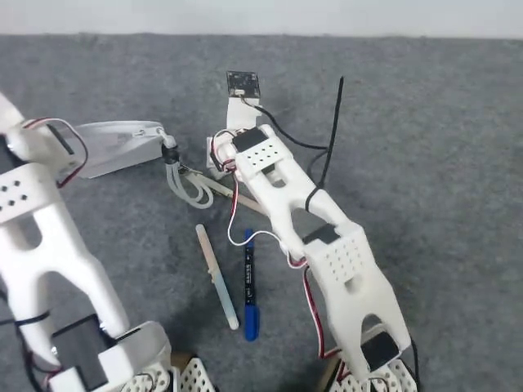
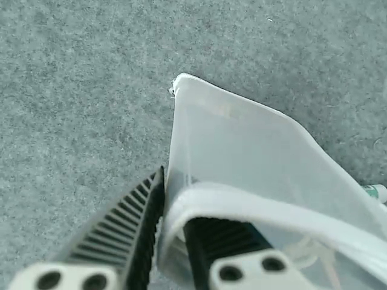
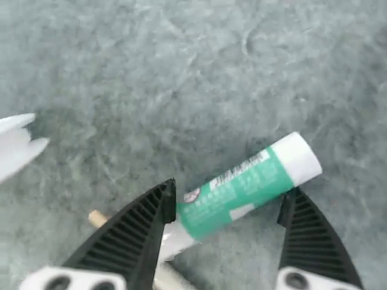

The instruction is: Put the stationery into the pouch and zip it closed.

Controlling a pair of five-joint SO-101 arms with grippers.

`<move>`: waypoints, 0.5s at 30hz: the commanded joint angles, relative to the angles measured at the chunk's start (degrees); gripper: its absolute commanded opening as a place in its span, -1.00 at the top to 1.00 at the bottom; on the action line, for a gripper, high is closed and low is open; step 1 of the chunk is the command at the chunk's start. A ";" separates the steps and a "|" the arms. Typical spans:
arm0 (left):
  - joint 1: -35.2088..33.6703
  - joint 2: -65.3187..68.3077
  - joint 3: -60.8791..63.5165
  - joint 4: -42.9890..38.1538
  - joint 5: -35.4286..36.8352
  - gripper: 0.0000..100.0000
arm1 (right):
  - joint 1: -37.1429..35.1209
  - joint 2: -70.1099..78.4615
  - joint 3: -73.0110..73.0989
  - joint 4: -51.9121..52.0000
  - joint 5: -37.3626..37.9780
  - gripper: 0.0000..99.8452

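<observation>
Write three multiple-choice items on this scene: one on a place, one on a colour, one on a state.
1. Where is the blue pen? A in the pouch B on the grey mat C on a shelf
2. What colour is the glue stick? A red B black C green and white
3. How is the left gripper? A shut on the pouch B wide open C shut on a pen
Answers: B, it lies flat on the mat; C, seen between the right gripper's open fingers; A, its fingers pinch the pouch's rim.
</observation>
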 commanded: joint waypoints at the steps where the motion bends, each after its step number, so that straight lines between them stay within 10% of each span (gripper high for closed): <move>1: -0.44 -0.79 -0.48 -2.11 1.23 0.98 | 1.27 1.01 -7.21 4.18 -0.18 0.46; 15: -0.35 -0.79 -0.48 -2.11 1.23 0.98 | 1.27 10.77 -27.69 24.04 0.35 0.90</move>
